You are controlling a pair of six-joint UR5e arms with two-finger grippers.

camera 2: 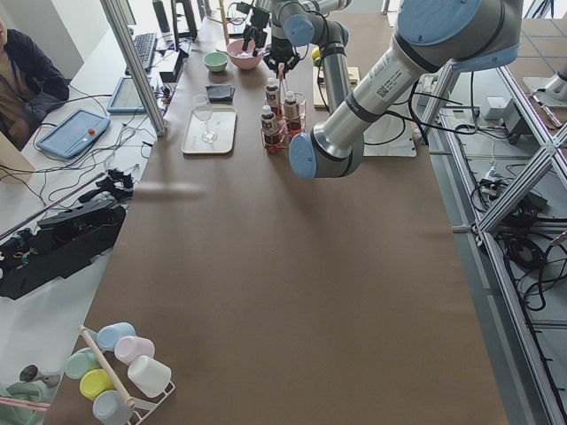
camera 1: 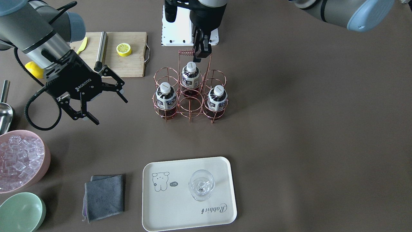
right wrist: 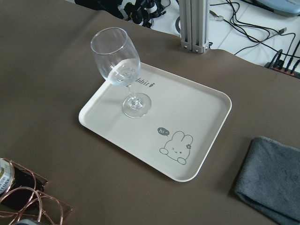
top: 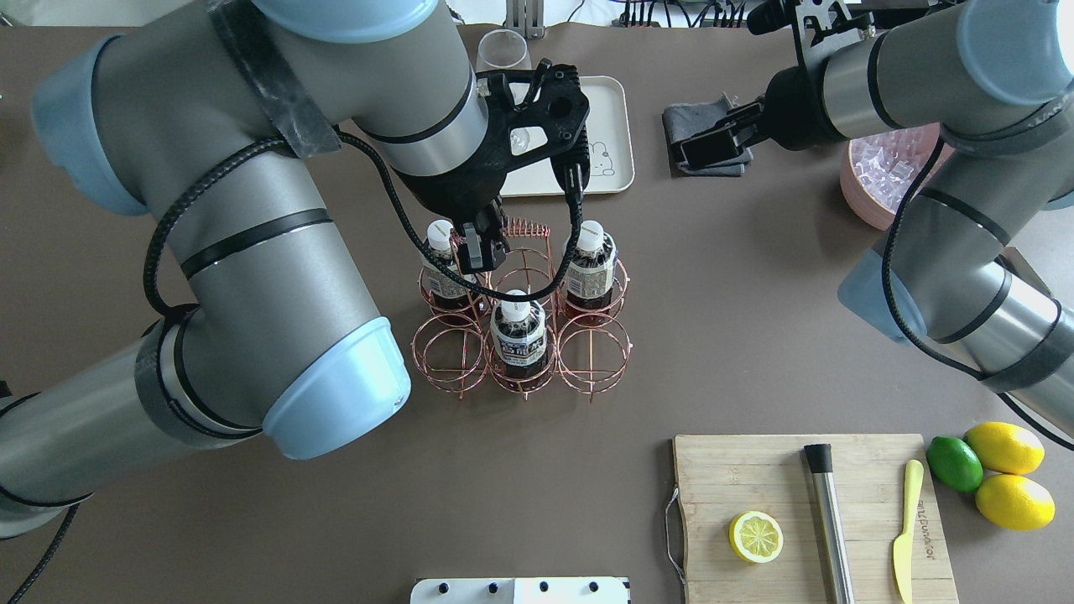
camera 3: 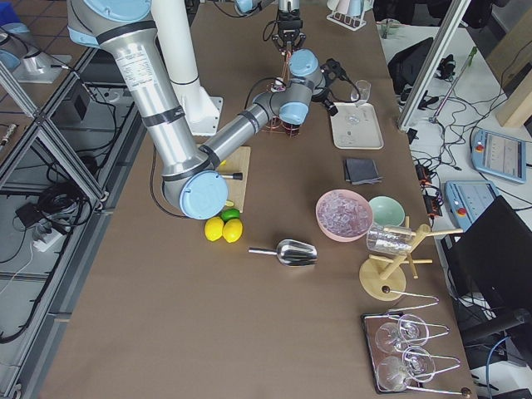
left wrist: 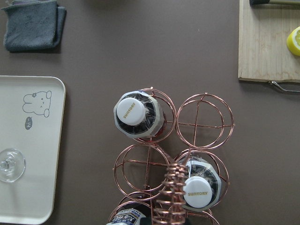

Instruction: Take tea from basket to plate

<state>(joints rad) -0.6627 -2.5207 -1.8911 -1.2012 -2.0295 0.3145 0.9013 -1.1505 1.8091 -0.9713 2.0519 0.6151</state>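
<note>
**Three tea bottles stood in the basket; the plate lay apart**

Seen from across the table, the right gripper (camera 1: pixel 111 112) hung with its black fingers spread wide, grasping nothing. It was at nine o'clock of the rose-gold copper wire basket (camera 1: pixel 190 108) of six ring cells. The basket held three small tea bottles of dark brown liquid with white caps, at eight o'clock (camera 1: pixel 166 96), twelve (camera 1: pixel 190 77) and four (camera 1: pixel 217 98). The left gripper (camera 1: pixel 202 56) hovered at the coiled handle (camera 1: pixel 186 51), at twelve o'clock, beside the rear bottle. It was clenched, not released. At six o'clock lay the cream rectangular plastic plate (camera 1: pixel 180 211), carrying a clear wine glass (camera 1: pixel 201 185).
</note>
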